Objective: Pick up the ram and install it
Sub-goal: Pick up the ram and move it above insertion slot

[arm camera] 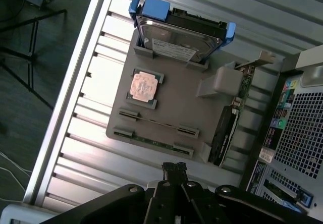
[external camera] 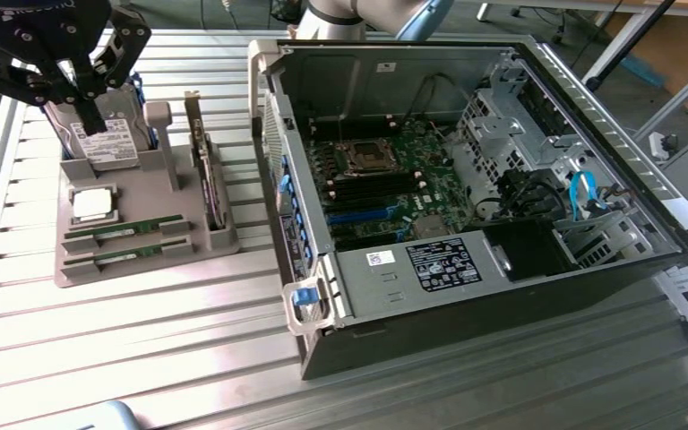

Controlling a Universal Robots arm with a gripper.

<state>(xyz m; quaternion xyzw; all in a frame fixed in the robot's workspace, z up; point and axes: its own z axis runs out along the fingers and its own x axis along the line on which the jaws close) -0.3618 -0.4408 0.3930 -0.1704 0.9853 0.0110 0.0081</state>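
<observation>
Two ram sticks, thin and green, stand on edge in slots at the near end of a grey holder (external camera: 141, 202): one ram stick (external camera: 123, 230) (arm camera: 156, 124) and a second (external camera: 126, 254) (arm camera: 149, 141) beside it. My black gripper (external camera: 90, 121) (arm camera: 174, 169) hangs above the holder's far end, in front of the hard drive in the exterior view, well apart from the ram. Its fingers are shut together with nothing between them. The open computer case (external camera: 464, 179) lies at the exterior view's right, motherboard (external camera: 392, 188) exposed with dark and blue memory slots.
The holder also carries a grey hard drive with blue rails (external camera: 105, 143) (arm camera: 179, 37), a square silver processor (external camera: 90, 204) (arm camera: 144, 86) and an upright expansion card (external camera: 207, 175) (arm camera: 224, 133). Everything rests on a ribbed metal table (external camera: 141, 340). The table's edge (arm camera: 65, 98) drops to the floor.
</observation>
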